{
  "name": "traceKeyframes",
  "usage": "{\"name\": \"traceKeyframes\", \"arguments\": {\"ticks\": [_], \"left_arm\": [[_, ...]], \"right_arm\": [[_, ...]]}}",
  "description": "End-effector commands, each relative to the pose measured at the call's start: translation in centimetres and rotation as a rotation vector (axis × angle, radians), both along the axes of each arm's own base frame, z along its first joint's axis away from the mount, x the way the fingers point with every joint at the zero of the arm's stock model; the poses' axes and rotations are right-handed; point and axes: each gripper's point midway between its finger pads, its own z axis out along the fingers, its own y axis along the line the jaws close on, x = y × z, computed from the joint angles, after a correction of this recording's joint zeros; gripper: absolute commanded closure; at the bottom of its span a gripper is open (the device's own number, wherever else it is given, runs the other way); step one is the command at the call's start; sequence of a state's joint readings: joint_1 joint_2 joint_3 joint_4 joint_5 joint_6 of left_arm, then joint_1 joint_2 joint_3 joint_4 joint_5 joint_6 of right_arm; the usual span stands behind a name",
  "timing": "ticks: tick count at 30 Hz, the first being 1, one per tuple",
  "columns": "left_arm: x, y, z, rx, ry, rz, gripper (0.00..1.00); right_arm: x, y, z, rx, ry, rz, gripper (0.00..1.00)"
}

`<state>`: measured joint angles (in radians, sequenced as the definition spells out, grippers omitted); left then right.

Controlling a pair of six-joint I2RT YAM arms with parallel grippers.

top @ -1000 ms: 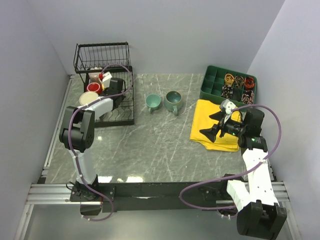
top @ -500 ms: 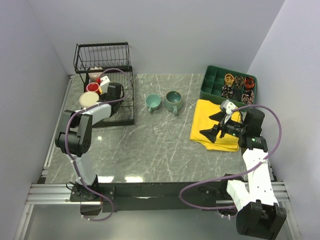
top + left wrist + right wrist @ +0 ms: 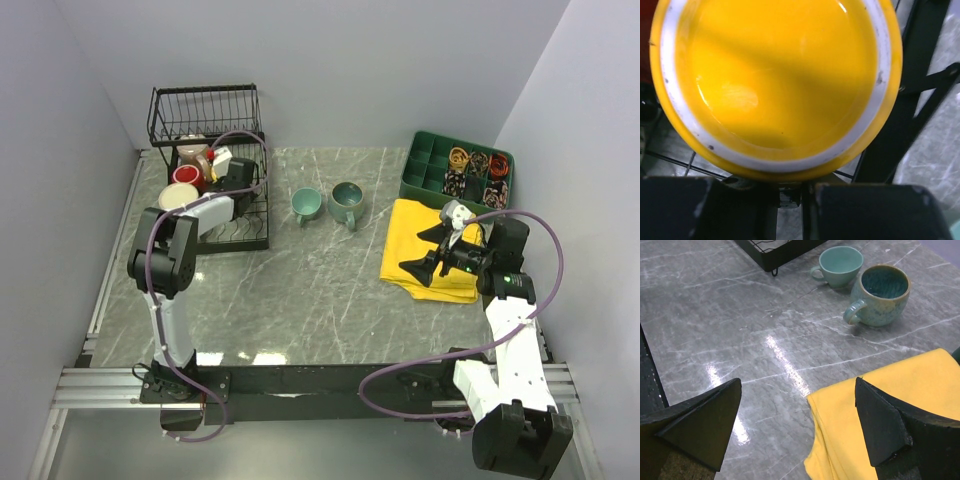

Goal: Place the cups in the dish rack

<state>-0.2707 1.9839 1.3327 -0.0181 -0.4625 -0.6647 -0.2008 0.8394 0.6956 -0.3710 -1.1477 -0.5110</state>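
Note:
A yellow cup (image 3: 775, 75) fills the left wrist view, its underside facing the camera, with my left gripper (image 3: 802, 189) shut on it at its lower edge. This happens over the black dish rack (image 3: 243, 238) at the table's back left, where my left gripper (image 3: 215, 165) hovers. A red cup (image 3: 185, 175), a cream cup (image 3: 177, 196) and a beige cup (image 3: 194, 155) sit in the rack. Two teal cups (image 3: 305, 205) (image 3: 347, 201) stand on the table; in the right wrist view they are the smaller (image 3: 840, 265) and the larger (image 3: 882, 292). My right gripper (image 3: 797, 405) is open above the cloth's edge.
A yellow cloth (image 3: 420, 235) lies at the right under my right gripper (image 3: 425, 265). Behind it a green compartment tray (image 3: 430, 165) holds small items. White walls close the table at the back and on both sides. A corner of the rack (image 3: 775, 252) shows in the right wrist view.
My left gripper has shifted a little over the rack with the yellow cup, nearer and then back to the right. The right arm has not moved.

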Motion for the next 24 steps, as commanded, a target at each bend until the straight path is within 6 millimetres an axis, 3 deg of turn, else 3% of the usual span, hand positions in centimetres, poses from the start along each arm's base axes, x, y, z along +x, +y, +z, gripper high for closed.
{"name": "traceKeyframes", "arguments": {"ticks": [1, 8, 11, 15, 24], "left_arm": [[2.1, -0.9, 2.1, -0.043, -0.076, 0.021, 0.99], [1.8, -1.2, 1.0, -0.031, -0.026, 0.005, 0.94], [2.0, -1.2, 0.9, -0.027, -0.021, 0.003, 0.8], [1.9, -1.2, 1.1, -0.016, -0.018, -0.005, 0.56], [0.4, -1.3, 3.0, 0.016, -0.033, -0.09, 0.43]], "right_arm": [[0.1, 0.0, 1.8, -0.01, -0.061, 0.013, 0.0], [0.1, 0.0, 1.8, -0.01, -0.06, 0.019, 0.0], [0.1, 0.0, 1.7, -0.011, -0.06, 0.019, 0.0], [0.1, -0.1, 1.7, -0.012, -0.058, 0.019, 0.0], [0.1, 0.0, 1.7, -0.015, -0.058, 0.022, 0.0]]}}
